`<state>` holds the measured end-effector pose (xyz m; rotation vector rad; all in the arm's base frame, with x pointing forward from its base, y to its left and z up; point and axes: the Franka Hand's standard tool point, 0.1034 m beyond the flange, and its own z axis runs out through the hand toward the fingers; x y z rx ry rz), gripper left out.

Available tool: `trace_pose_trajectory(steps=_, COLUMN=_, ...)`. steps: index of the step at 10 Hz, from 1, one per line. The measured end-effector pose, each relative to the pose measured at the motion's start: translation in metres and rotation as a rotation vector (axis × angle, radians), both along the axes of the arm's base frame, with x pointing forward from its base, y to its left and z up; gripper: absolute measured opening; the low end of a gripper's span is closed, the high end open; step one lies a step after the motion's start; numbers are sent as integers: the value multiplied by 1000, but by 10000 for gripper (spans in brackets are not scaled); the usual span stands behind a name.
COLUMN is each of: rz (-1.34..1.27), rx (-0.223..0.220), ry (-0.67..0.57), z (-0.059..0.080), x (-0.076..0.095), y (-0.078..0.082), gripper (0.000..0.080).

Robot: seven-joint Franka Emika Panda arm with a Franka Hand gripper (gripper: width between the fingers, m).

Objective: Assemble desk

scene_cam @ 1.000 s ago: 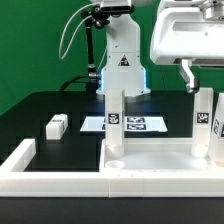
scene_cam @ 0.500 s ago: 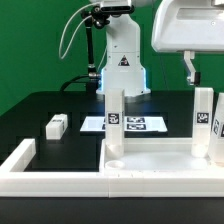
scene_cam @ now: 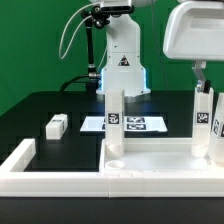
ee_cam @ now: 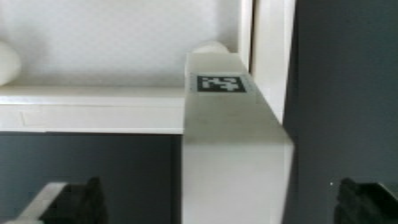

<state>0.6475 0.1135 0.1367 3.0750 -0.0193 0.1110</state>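
Fingers [ee_cam: 71,200] shifted to exterior view's right | open, straddling leg [scene_cam: 203,118] | step: likely fixing leg in desk top [scene_cam: 150,168] | next: lower, clamp.

Black table [scene_cam: 40,105] bears desk top [scene_cam: 165,168], loose leg block [scene_cam: 57,125], marker board [scene_cam: 140,123].

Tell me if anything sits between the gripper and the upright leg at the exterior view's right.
Nothing visible does. The gripper hangs just above that leg, which stands upright on the desk top. In the wrist view the open fingers flank the leg, with only bare gaps on either side.
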Motion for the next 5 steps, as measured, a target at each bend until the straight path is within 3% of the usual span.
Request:
trace_pose_trajectory(steps=3, rz=-34, rx=-3, ry=-13, z=-10, x=-5, y=-8, gripper=649)
trace_pose_trajectory(steps=5, rz=-75, rx=1, ry=-15, z=-11, x=-5, y=-9, gripper=382)
